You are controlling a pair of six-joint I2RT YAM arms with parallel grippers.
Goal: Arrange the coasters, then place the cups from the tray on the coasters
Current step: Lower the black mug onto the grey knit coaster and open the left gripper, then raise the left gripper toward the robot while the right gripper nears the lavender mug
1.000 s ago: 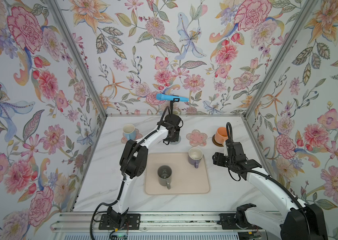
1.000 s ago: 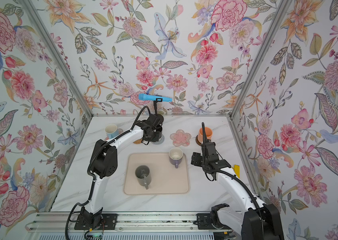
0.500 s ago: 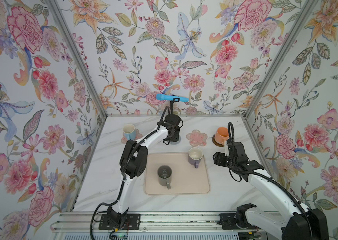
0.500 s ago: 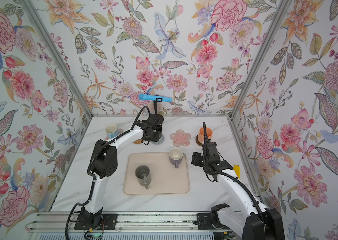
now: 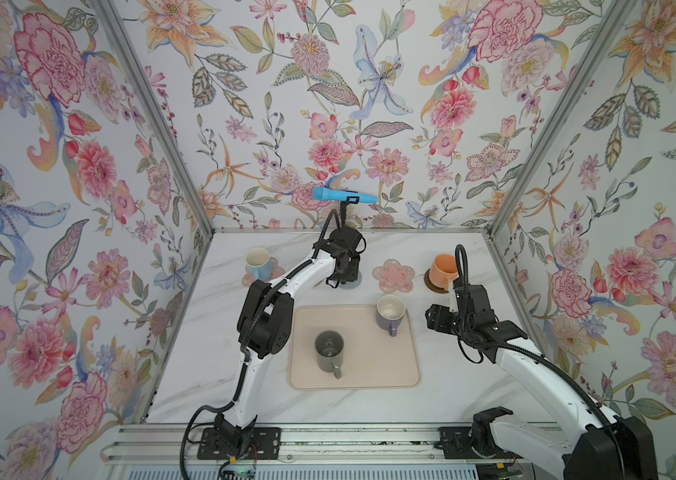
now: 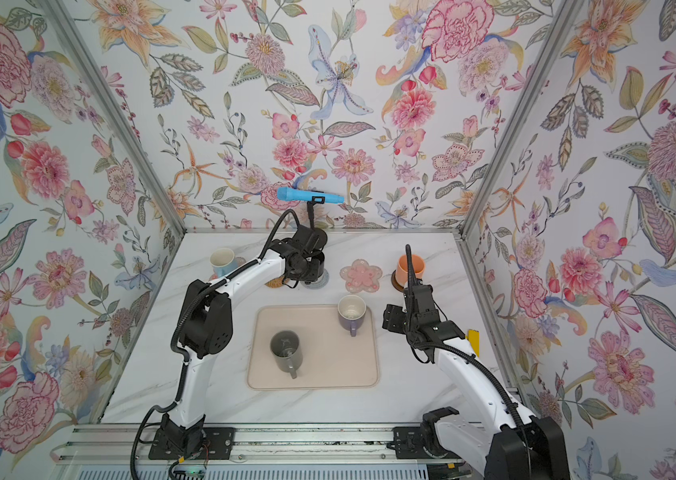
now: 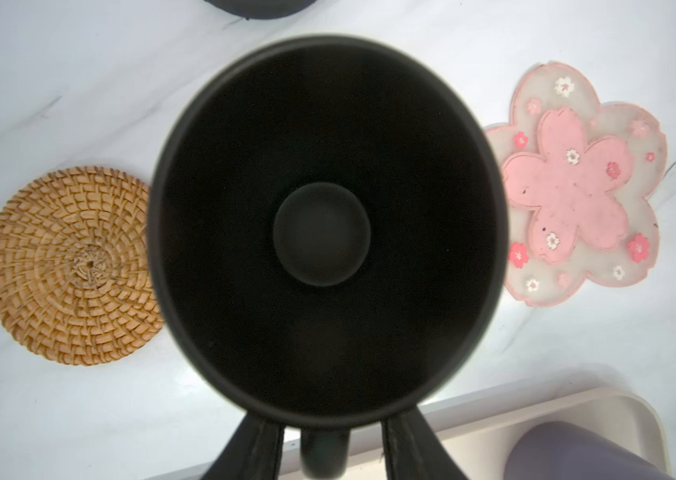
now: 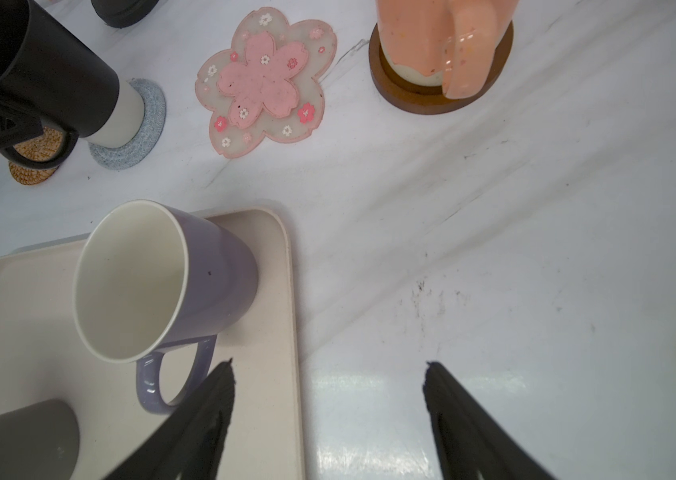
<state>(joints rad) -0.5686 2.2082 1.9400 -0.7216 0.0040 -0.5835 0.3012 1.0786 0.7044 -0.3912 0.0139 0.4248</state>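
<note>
The black mug (image 7: 321,232) stands on the grey-blue coaster (image 8: 141,120). My left gripper (image 7: 333,419) is open, its fingers on either side of the handle with gaps. Beside it lie the bare rattan coaster (image 7: 70,266) and a bare pink flower coaster (image 5: 393,275). The orange mug (image 5: 444,268) sits on the dark brown disc (image 8: 431,99), and the light blue mug (image 5: 258,262) sits on the other pink coaster (image 5: 274,276). On the tray (image 5: 373,365) stand the purple mug (image 8: 161,278) and the grey mug (image 5: 329,351). My right gripper (image 8: 328,365) hangs open over the tray's right rim.
A blue microphone (image 5: 344,195) on a stand with a black round base (image 8: 124,10) rises at the back middle. A yellow object (image 6: 473,338) lies by the right wall. Flowered walls close in three sides.
My left gripper's fingers have parted from the black mug's handle. The right arm has shifted only slightly and its gripper stays open.
</note>
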